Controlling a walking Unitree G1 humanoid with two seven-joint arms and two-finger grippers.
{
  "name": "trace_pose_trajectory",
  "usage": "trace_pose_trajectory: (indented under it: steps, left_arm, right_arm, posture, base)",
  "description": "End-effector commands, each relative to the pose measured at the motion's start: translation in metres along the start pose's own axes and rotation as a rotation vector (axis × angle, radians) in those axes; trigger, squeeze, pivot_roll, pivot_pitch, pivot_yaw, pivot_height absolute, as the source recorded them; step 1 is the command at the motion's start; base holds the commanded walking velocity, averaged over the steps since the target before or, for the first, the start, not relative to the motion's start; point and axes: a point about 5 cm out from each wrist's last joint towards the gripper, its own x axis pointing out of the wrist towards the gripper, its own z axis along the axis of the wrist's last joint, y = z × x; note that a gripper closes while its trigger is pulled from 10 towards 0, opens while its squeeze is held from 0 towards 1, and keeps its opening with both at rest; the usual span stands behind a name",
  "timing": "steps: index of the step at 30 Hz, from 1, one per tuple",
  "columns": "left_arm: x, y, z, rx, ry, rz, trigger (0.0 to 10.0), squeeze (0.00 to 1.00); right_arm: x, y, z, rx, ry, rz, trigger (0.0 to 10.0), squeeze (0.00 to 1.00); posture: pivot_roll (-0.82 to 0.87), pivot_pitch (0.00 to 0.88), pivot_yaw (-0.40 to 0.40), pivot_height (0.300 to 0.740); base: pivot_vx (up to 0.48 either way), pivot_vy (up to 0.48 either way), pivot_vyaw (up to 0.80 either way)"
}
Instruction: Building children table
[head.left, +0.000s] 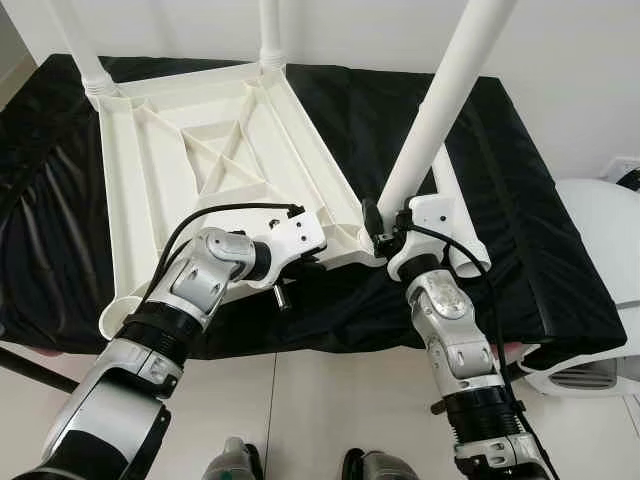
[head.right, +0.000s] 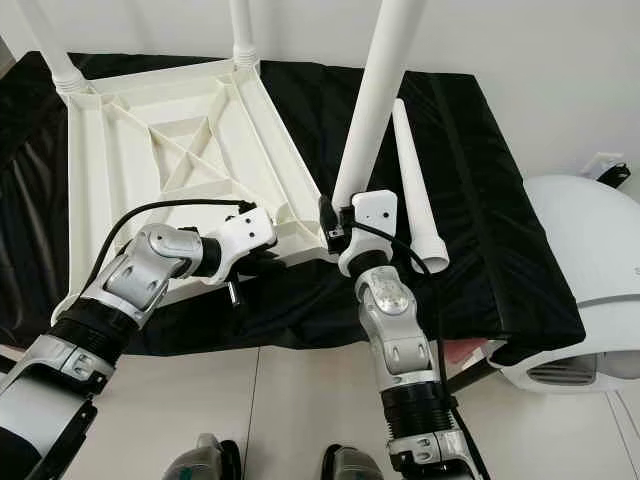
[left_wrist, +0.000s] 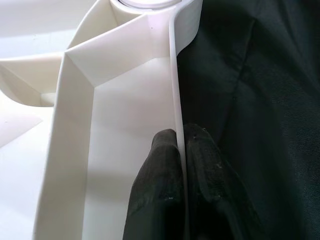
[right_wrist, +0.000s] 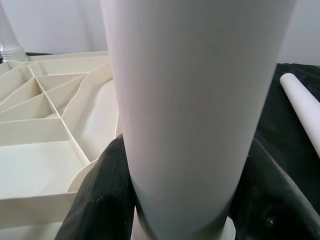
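Observation:
A white plastic tabletop (head.left: 125, 200) lies upside down on a black cloth (head.left: 530, 220). Two white legs (head.left: 85, 50) (head.left: 270, 30) stand in its far corners. A third white leg (head.left: 440, 100) stands tilted at the near right corner socket, with my right gripper (right_wrist: 185, 142) shut around its lower end. In the right wrist view one black finger (right_wrist: 100, 200) sits on each side of the tube. My left gripper (left_wrist: 179, 137) is shut on the tabletop's thin rim (left_wrist: 175, 75), close to that same corner. A fourth leg (head.right: 415, 190) lies loose on the cloth, to the right of the held one.
A large rounded white appliance (head.left: 600, 230) stands to the right of the cloth-covered surface. A white wall runs behind it. Pale floor tiles (head.left: 330, 400) lie between me and the surface's front edge.

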Motion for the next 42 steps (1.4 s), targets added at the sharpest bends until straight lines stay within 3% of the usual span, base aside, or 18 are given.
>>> trace_pose_trajectory:
  steps: [1,11,18,23,42]
  left_arm:
    - [-0.009,0.011,0.015,0.039,-0.062,0.066,10.0,0.00]
    - [-0.010,0.011,0.015,0.038,-0.063,0.067,10.0,0.00]
    - [-0.010,0.008,0.015,0.050,-0.069,0.054,10.0,0.00]
    - [-0.013,-0.001,0.013,0.079,-0.074,0.011,10.0,0.00]
    - [-0.011,-0.009,0.013,0.081,-0.086,-0.004,10.0,0.00]
  right_arm:
    - [-0.011,-0.009,-0.041,0.022,0.225,-0.021,10.0,0.00]
    - [-0.006,-0.011,-0.039,0.050,0.247,0.050,10.0,0.00]
    - [-0.002,-0.019,-0.039,0.059,0.273,0.073,10.0,0.00]
    - [0.000,-0.035,-0.038,0.064,0.310,0.118,10.0,0.00]
    - [0.012,-0.047,-0.033,0.055,0.318,0.177,10.0,0.00]
  posture:
    - [0.02,0.122,-0.003,0.740]
    - [0.02,0.122,-0.002,0.740]
    - [0.02,0.121,-0.002,0.740]
    - [0.02,0.118,-0.004,0.740]
    - [0.03,0.103,-0.013,0.740]
  base:
    - [0.000,0.000,0.00]
    - [0.000,0.000,0.00]
    - [0.000,0.000,0.00]
    - [0.000,0.000,0.00]
    - [0.000,0.000,0.00]
